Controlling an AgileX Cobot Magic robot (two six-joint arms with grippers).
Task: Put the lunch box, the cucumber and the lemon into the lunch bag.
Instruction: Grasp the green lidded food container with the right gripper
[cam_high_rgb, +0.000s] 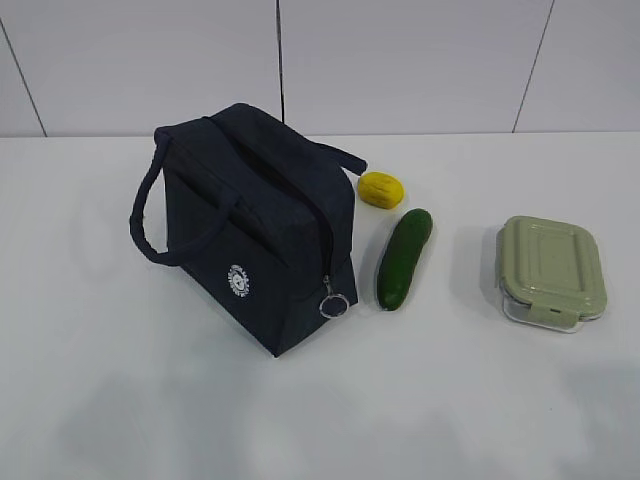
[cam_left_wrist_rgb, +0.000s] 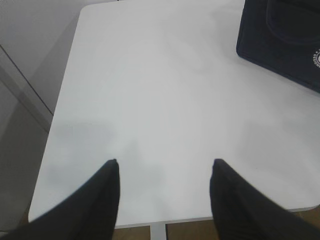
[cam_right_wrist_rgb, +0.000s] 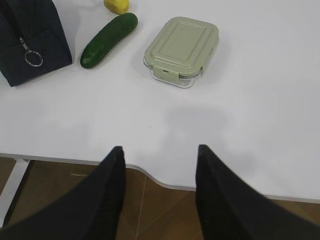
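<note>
I saw both end effectors, left (cam_left_wrist_rgb: 165, 165) and right (cam_right_wrist_rgb: 160, 150), open and empty, and feared the zipped lunch bag (cam_high_rgb: 255, 225) could block the lemon (cam_high_rgb: 381, 188).

All views share lunch bag (cam_high_rgb: 250, 225)

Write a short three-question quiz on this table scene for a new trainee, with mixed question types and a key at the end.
1. True or false: the lunch bag is zipped shut.
2. Which item lies closest to the lunch box? A) the lemon B) the cucumber C) the metal ring on the zipper
3. Fill in: the right claw is open and holds ____.

Key:
1. True: the zipper runs closed along the top, with its ring hanging at the near corner.
2. B.
3. Nothing: it hangs over the table edge, short of the items; the left claw is also open and empty.
</note>
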